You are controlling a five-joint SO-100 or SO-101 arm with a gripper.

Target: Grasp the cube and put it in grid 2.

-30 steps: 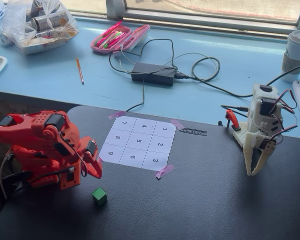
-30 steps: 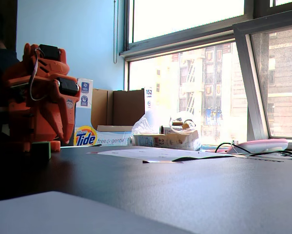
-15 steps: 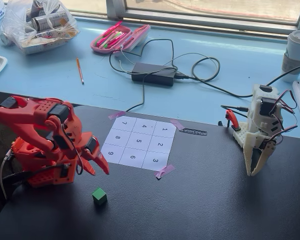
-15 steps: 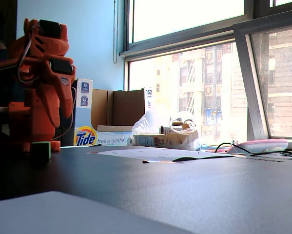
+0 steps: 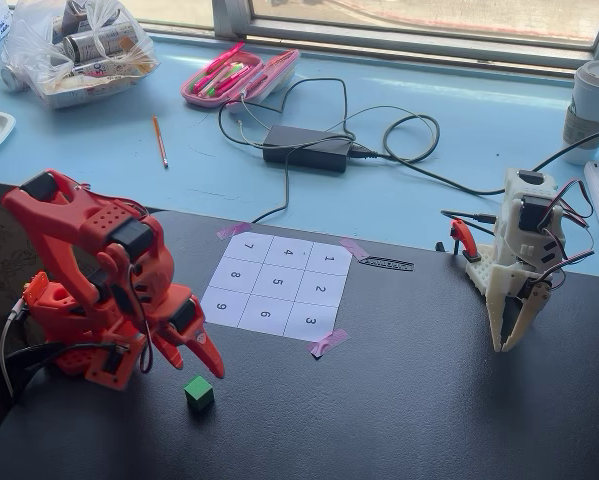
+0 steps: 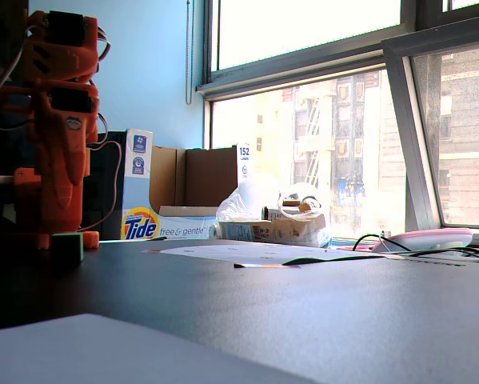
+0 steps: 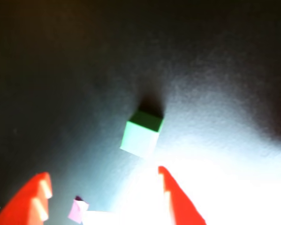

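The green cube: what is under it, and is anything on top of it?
The cube rests directly on the black table, apart from the numbered paper. Nothing lies on top. The open orange gripper hangs beside it, not touching. Its underside is hidden.

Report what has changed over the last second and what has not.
The orange arm unfolded and rose, swinging its gripper out and down toward the cube; its fingers are spread and hold nothing. The cube, the numbered sheet with its grid and the white arm stayed put.

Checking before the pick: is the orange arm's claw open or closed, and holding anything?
Claw: open, holding nothing; the cube lies free on the table ahead of it.
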